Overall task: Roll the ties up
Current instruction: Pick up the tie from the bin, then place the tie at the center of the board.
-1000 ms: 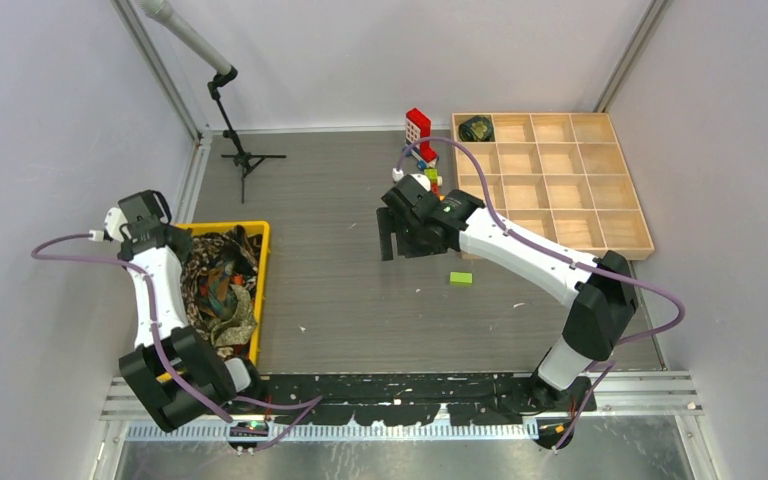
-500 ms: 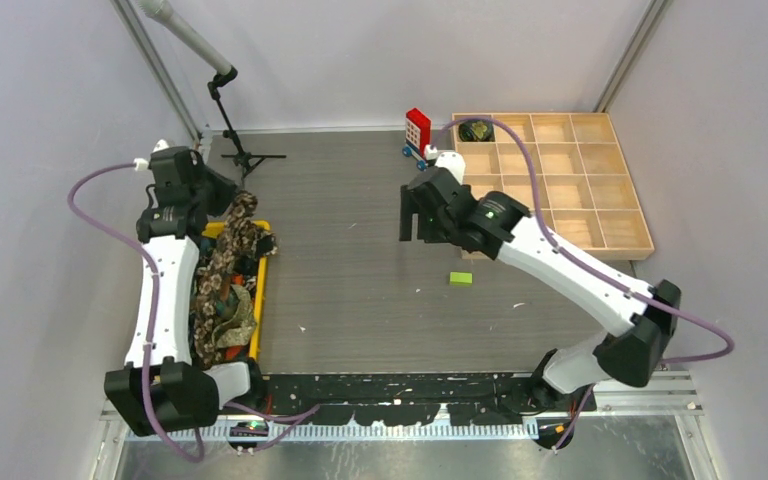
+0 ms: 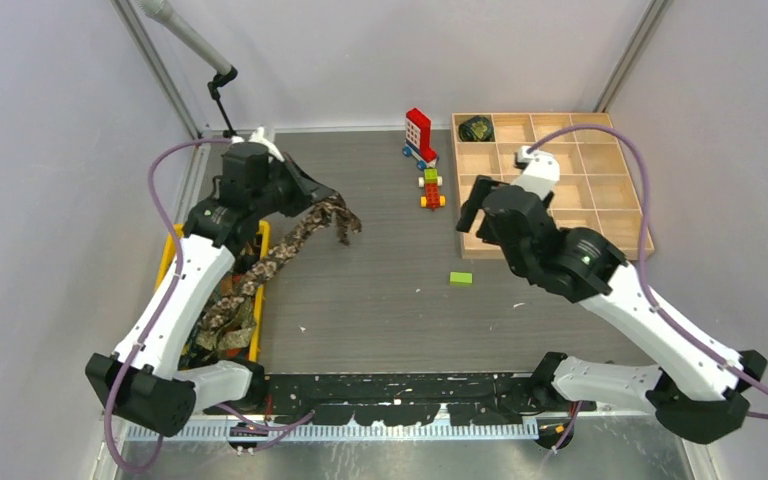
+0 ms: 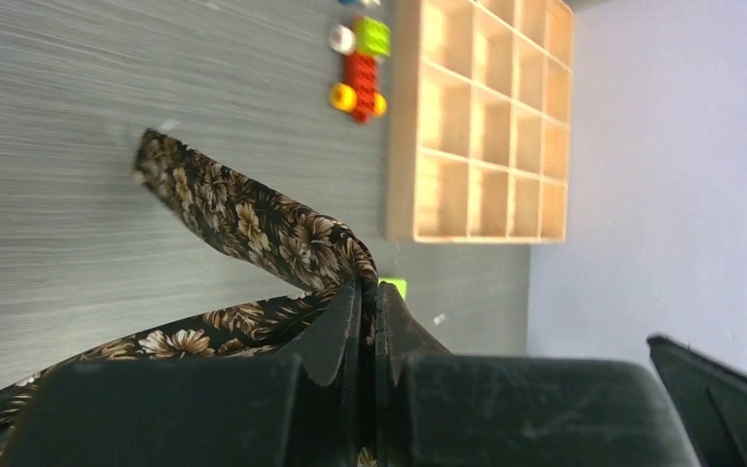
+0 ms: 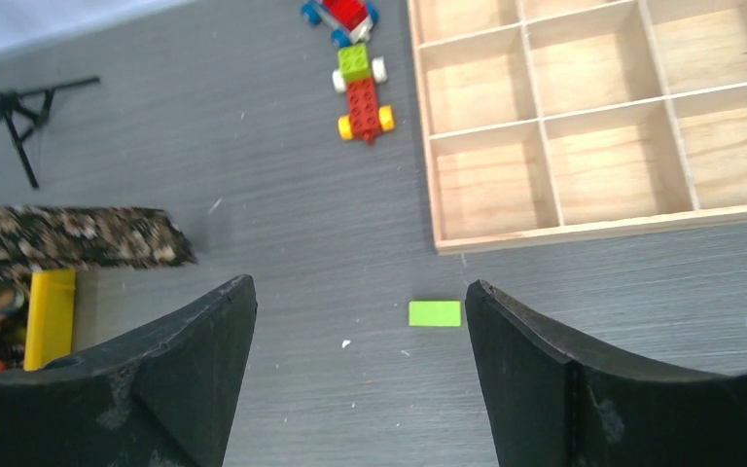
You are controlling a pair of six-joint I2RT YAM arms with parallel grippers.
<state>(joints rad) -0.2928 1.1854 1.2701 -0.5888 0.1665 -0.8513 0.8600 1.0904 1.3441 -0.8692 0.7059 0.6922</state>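
The tie (image 3: 305, 228) at upper left is black-brown with a tan flower print, and the left hand (image 4: 368, 292) is black. The heaped ties (image 3: 222, 315) are mottled brown, tan and olive with flecks of orange and blue, in a yellow bin (image 3: 259, 325). The rolled tie (image 3: 476, 128) is dark olive-black, in a pale wooden tray (image 3: 530, 115). The block (image 3: 461, 278) is bright green, the toy bricks (image 3: 418, 130) red and white, the worktop (image 3: 360, 290) streaked grey. The right hand (image 5: 360, 290) is black.
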